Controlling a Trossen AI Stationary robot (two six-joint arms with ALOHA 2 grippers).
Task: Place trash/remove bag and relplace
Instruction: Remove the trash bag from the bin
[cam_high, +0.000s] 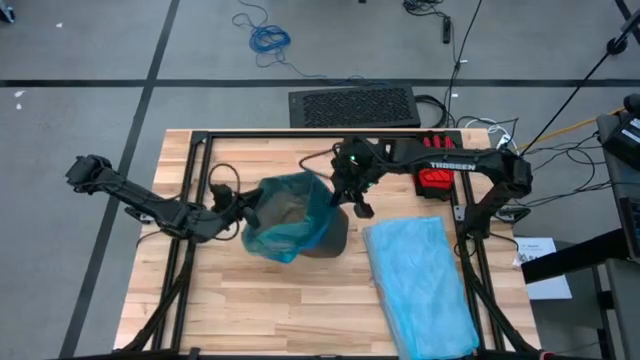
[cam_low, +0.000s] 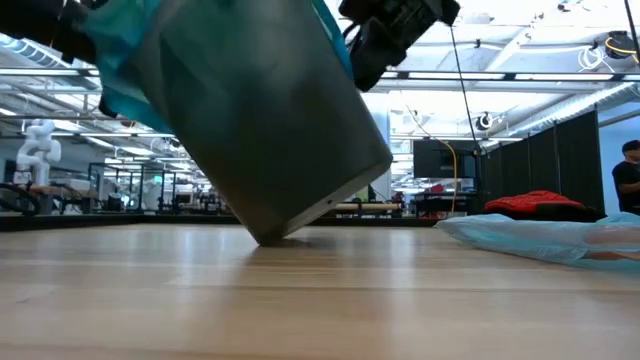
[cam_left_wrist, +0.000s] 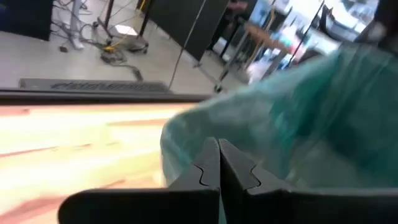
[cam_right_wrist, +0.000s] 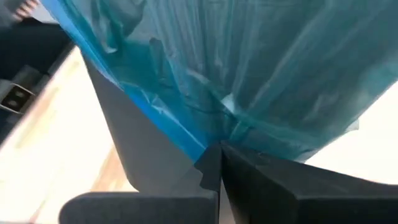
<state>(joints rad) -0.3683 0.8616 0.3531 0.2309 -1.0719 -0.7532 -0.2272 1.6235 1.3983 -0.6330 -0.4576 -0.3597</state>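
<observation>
Both grippers, left (cam_high: 246, 213) and right (cam_high: 352, 198), had their fingers closed on the rim of the bag (cam_high: 290, 215), still in the tilted bin (cam_low: 265, 120) (mid-table). I judged removal underway; next needed lifting it free

We see the bin (cam_high: 325, 238) tilted near the table's (cam_high: 280, 310) middle, resting on one bottom edge, the bag (cam_high: 285, 215) in it. The left gripper (cam_high: 243, 212) sits at the bag's left side, the right gripper (cam_high: 352, 196) at its right. A second bag (cam_high: 420, 285) lies toward the right edge, a glove (cam_high: 436, 178) near the far right corner.
</observation>
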